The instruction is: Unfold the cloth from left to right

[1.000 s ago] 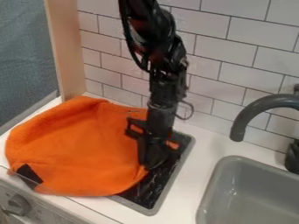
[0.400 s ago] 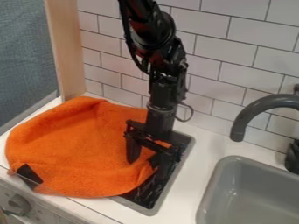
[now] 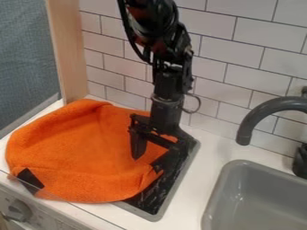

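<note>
Judging by the fuzzy look of the orange cloth (image 3: 78, 148), bunched over the dark stove plate (image 3: 157, 197) and onto the table (image 3: 207, 146), expect something light, soft and limp, hard to damage but quick to fold back on itself. Best to pinch one upper layer near the right-hand edge, not the whole heap. Over that edge, find the end effector (image 3: 151, 164) open, spread and pointing down, contact hard to tell; above, see the arm (image 3: 168, 90) hanging nearly upright before the tiled wall (image 3: 252, 54).
</note>
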`<state>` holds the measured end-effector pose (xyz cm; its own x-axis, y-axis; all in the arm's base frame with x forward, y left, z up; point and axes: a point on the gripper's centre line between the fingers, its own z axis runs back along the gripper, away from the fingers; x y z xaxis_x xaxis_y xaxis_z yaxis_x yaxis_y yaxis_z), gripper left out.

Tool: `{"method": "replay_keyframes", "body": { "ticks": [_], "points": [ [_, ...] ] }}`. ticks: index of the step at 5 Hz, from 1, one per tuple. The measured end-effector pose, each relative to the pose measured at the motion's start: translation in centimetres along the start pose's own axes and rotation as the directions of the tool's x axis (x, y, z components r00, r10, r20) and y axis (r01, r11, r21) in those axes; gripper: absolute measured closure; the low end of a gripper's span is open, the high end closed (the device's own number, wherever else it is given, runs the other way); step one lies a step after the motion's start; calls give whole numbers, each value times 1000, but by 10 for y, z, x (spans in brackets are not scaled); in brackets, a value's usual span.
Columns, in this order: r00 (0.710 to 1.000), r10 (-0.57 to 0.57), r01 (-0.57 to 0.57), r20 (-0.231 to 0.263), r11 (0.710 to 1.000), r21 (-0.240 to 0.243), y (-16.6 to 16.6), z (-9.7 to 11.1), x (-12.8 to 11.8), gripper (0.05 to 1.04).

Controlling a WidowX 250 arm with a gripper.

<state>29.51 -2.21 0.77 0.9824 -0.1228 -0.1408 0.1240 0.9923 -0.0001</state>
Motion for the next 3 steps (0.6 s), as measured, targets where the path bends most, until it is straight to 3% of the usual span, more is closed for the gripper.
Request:
{"method": "replay_keyframes", "body": {
  "ticks": [1, 2, 3],
  "points": [
    [1000, -16, 17, 24, 1000, -18, 1, 21, -6, 85],
    [998, -22, 22, 64, 1000, 8, 8, 43, -13, 85],
    [997, -23, 23, 69, 1000, 5, 7, 44, -13, 85]
  ]
}}
